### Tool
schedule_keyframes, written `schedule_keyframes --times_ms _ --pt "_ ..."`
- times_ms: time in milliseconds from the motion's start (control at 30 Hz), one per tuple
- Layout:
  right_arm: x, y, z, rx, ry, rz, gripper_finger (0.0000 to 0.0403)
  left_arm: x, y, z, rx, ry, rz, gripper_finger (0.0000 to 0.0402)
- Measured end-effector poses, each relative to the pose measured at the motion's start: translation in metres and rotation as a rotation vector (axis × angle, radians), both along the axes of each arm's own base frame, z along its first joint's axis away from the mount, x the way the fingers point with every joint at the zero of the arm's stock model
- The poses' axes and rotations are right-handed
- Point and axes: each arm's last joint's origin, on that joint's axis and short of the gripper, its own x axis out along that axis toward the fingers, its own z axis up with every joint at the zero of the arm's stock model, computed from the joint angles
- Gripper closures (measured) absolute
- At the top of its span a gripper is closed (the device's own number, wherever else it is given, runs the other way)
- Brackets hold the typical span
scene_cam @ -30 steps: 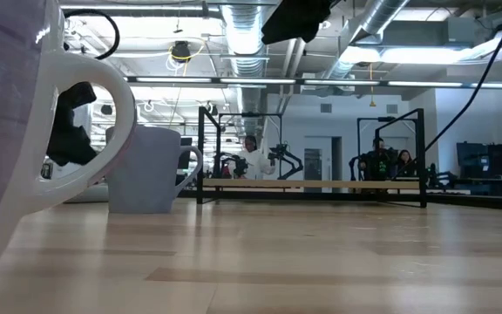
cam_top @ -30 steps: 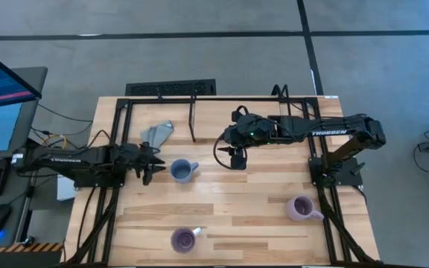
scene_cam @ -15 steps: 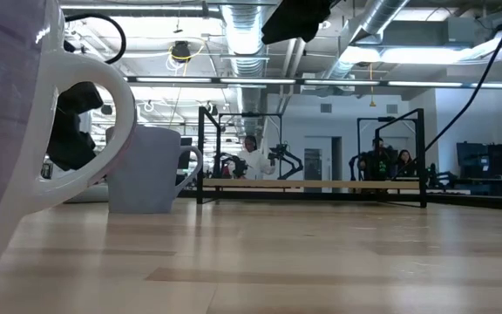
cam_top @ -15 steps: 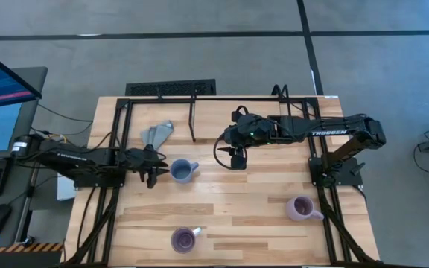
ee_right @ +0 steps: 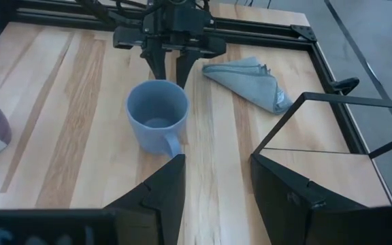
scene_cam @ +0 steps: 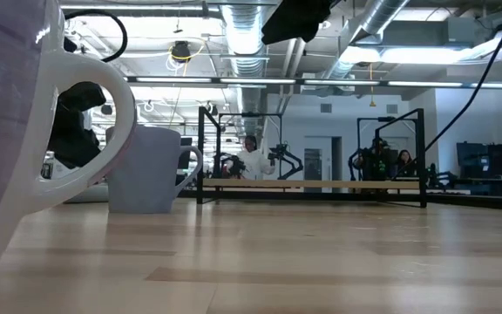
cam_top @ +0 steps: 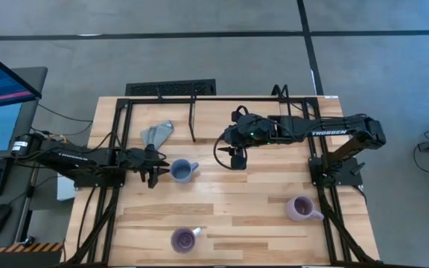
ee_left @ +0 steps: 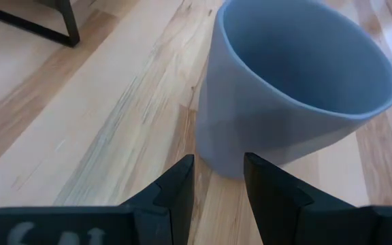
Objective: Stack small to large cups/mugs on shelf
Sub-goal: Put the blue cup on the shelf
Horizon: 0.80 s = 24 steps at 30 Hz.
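The left pincer [cam_top: 153, 167] sits just left of the small blue-grey handled mug [cam_top: 181, 170], having crept closer to it over the last second; its fingers stand narrowly apart, with the mug's wall just ahead of the tips and untouched. That mug stands upright near the middle of the light wooden counter [cam_top: 229, 201], handle to its right. The grey folded wedge-shaped cloth [cam_top: 156, 132] lies beyond and left of the mug. The purple mug with a white handle [cam_top: 183, 240] stands near the counter's front edge, below the blue-grey mug. The low black metal-tube shelf [cam_top: 255, 115] runs along the back. The right pincer [cam_top: 237, 158] has not moved, hanging right of the blue-grey mug with fingers well apart. The pale lilac mug [cam_top: 299, 208] stands far right of it. Behind the counter, people [scene_cam: 251, 155] sit under ceiling pipes.
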Motion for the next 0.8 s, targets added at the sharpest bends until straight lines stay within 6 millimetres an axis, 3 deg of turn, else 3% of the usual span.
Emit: schedule_keyframes --times_ms 300,800 --pt "0.0 0.0 0.0 -0.002 0.0 0.001 0.0217 0.002 -0.001 -0.002 -0.024 0.009 -0.008 0.0283" --pt "0.0 -0.001 0.0 -0.002 0.0 0.0 0.0217 0.022 -0.001 -0.003 0.017 -0.084 -0.043 0.0283"
